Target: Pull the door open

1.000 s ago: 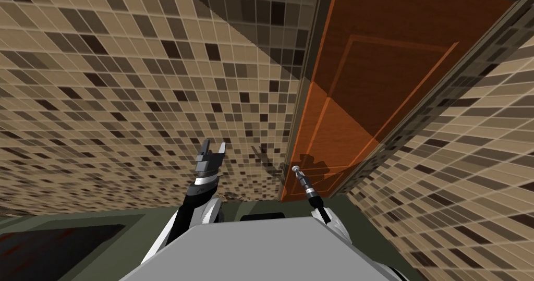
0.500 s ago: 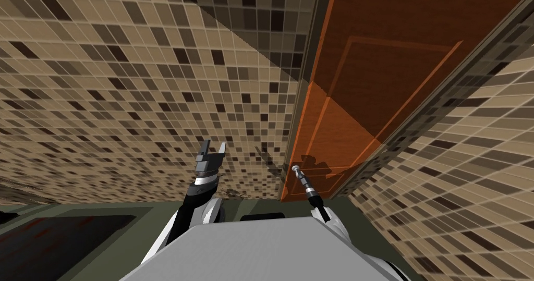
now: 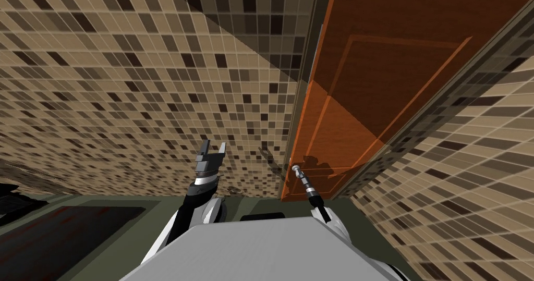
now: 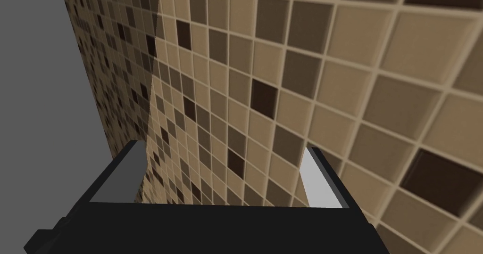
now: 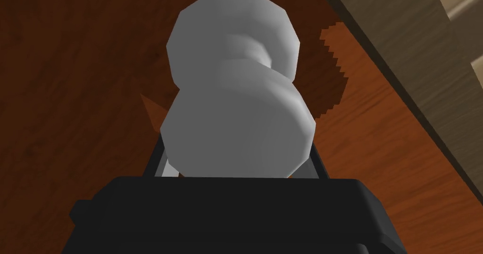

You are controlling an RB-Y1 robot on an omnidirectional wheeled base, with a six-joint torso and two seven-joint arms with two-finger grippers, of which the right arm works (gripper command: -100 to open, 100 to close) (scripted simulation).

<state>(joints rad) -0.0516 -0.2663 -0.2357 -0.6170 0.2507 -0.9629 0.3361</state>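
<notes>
I see a dark olive-green floor [image 3: 156,209] running along the foot of the tiled walls. A dark mat [image 3: 68,233] with dull reddish streaks lies flat on it at my left. The orange-brown door [image 3: 334,137] stands at its far edge.

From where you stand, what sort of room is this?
Most likely a bathroom, though I can't be sure: walls covered in tan and brown mosaic tiles, a wooden panel door with a round grey knob, and a dark mat on the floor.
</notes>
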